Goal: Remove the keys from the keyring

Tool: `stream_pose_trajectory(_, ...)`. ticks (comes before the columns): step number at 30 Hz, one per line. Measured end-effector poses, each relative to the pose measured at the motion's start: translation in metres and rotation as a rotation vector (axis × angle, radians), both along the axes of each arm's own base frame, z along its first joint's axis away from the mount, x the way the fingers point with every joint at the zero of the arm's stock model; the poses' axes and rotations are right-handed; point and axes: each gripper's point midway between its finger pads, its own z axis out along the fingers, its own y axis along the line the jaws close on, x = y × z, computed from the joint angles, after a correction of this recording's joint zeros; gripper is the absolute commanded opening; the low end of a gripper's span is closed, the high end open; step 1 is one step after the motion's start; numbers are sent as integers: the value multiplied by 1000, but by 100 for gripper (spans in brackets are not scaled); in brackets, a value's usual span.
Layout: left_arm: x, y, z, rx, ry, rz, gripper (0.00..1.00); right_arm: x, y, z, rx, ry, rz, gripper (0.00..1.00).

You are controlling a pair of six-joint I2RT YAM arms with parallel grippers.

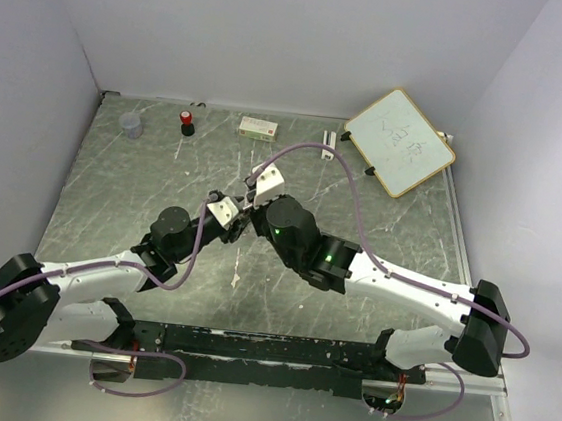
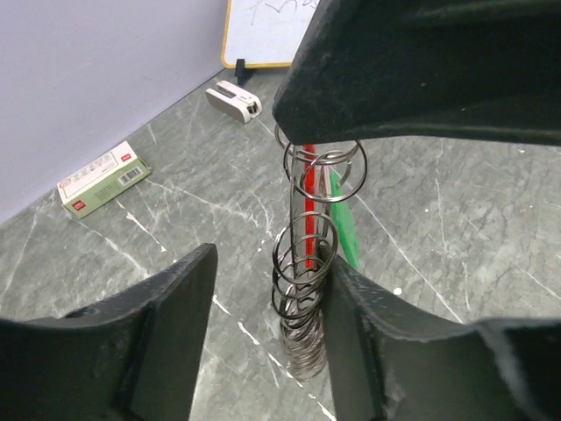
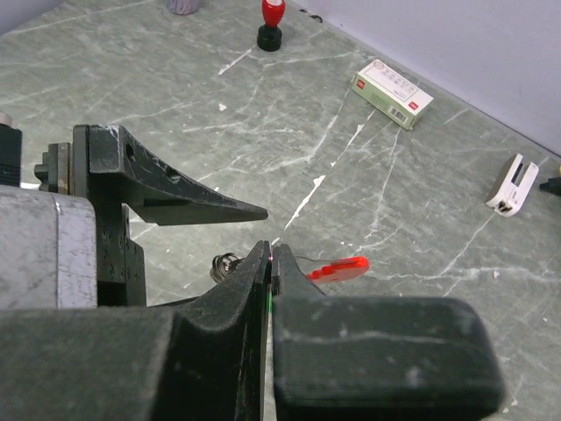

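On my tabletop point(image 1: 110, 213) I see cup point(image 1: 129, 124), hand stamp, box point(image 1: 258, 128), whiteboard point(image 1: 399, 140) left to right along the far edge, keyring point(image 2: 302, 272) nearer.

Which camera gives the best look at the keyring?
Left wrist: the keyring hangs close up, its coils clear. Right wrist shows only a metal bit of it beside the red key. Top external: too small to make out.

No legible txt: whiteboard point(image 1: 401, 141) scribble & small box point(image 2: 101, 178) print too blurry
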Motion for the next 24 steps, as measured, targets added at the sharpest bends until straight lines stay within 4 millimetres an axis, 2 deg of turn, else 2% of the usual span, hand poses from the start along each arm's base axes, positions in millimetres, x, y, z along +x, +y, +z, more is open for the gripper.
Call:
stream_pose_trajectory(8, 2, 2, 2, 14, -25, 9, 53, -2, 2, 4, 2, -9, 6, 0)
stream_pose_trajectory(9, 2, 2, 2, 17, -28, 10, 50, -3, 3, 4, 2, -9, 6, 0)
stream_pose_trajectory(14, 4, 4, 3, 37, -46, 23, 12, -3, 2, 5, -3, -13, 4, 0)
stream_pose_trajectory(16, 4, 7, 5, 44, -58, 31, 7, -3, 2, 5, -5, -17, 2, 0)
stream_pose_trajectory(19, 3, 9, 8, 62, -71, 41, 15, -2, 2, 9, 1, -29, -4, 0)
stream_pose_trajectory(24, 5, 14, 15, 89, -88, 62, 42, 0, 1, 14, 5, -53, -16, 0)
